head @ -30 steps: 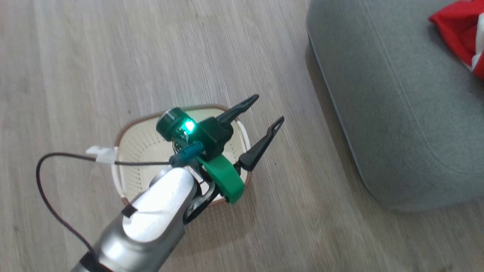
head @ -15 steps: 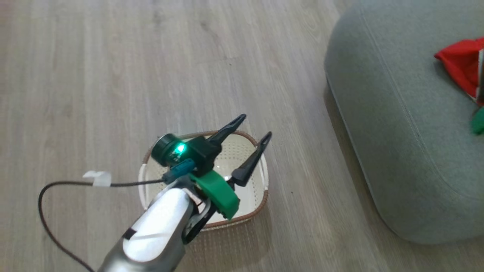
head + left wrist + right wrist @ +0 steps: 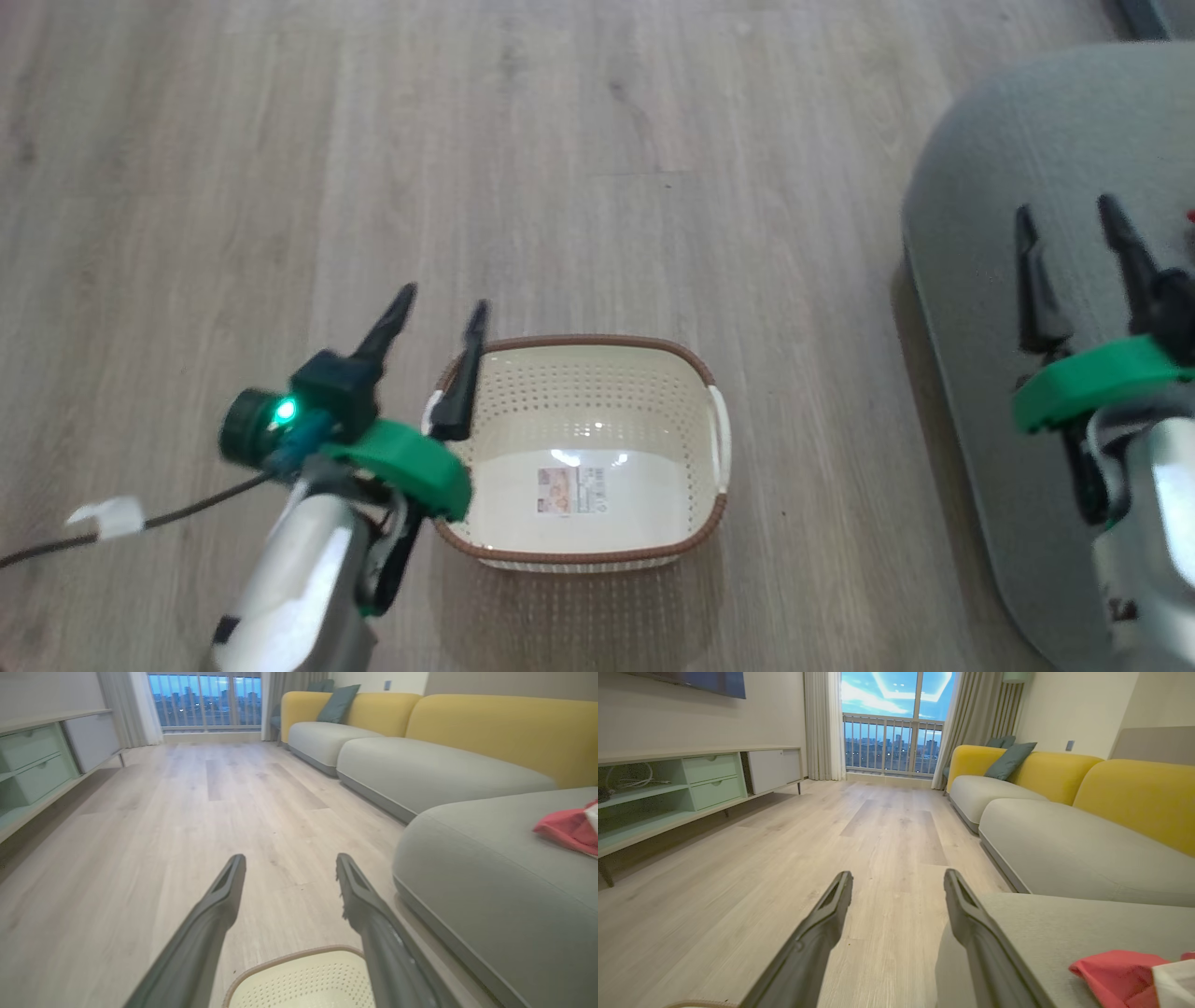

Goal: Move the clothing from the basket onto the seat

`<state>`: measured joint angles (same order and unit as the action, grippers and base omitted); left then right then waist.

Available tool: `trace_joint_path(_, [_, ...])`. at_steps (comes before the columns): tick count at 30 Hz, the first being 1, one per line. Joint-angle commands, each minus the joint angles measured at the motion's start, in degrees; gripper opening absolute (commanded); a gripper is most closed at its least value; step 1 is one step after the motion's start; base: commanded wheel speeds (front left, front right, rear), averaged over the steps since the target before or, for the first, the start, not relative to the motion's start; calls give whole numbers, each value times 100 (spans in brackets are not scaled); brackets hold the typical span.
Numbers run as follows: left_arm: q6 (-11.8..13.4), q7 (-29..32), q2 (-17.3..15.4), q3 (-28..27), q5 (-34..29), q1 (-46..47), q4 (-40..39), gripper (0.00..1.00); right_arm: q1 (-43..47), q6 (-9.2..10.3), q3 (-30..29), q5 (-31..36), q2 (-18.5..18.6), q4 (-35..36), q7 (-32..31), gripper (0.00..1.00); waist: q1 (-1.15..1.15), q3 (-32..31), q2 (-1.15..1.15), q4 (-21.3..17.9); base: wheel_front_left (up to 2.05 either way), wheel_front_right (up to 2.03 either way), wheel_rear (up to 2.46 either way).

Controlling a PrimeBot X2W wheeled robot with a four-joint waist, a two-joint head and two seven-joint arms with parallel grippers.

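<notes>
Hovering left gripper (image 3: pixel 441 303): mine, 8 o'clock in the head view. Jaws spread wide, nothing between them. One finger crosses the basket's left rim in view; I can't tell if they touch.
Right gripper (image 3: pixel 1067 210): 3 o'clock, above the seat's near edge. Also spread wide and empty.
Risk 1: if I drop the left arm from here, that finger could clip the rim or hook the white handle (image 3: pixel 433 411) and skid the basket.
Risk 2: if I swing the right arm toward 3 o'clock, it could drag the clothing along the seat.
Basket (image 3: pixel 579 343): 6 o'clock on the floor (image 3: pixel 560 140). It holds just a sticker label (image 3: pixel 571 490) on the bottom, no fabric.
Seat (image 3: pixel 971 308): 3 o'clock, just beside the basket.
Clothing (image 3: pixel 565 828): red piece on the seat top, a pale cloth (image 3: pixel 1174 980) against it.
Status: looks finished to me.
</notes>
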<state>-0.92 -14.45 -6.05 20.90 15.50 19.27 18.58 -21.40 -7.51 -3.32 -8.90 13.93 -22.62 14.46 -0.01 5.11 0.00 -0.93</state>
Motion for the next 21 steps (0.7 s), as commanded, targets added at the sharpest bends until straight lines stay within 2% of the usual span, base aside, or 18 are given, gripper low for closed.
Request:
trace_joint_path(1, [37, -54, -94, -434, -81, 32, -188, 100, 64, 2, 147, -48, -36, 242, 53, 100, 1, -61, 0, 190, 0, 0, 0])
trace_joint_path(9, [163, -54, -128, -1329, -369, -426, -119, 100, 352, 2, 550, -222, -310, 255, 53, 100, 1, -207, 0, 387, 0, 0, 0])
trace_joint_path(21, [113, -54, 37, -2050, -811, -1059, -42, 100, 824, 2, 967, -586, -497, 53, 53, 100, 1, -500, 0, 404, 0, 0, 0])
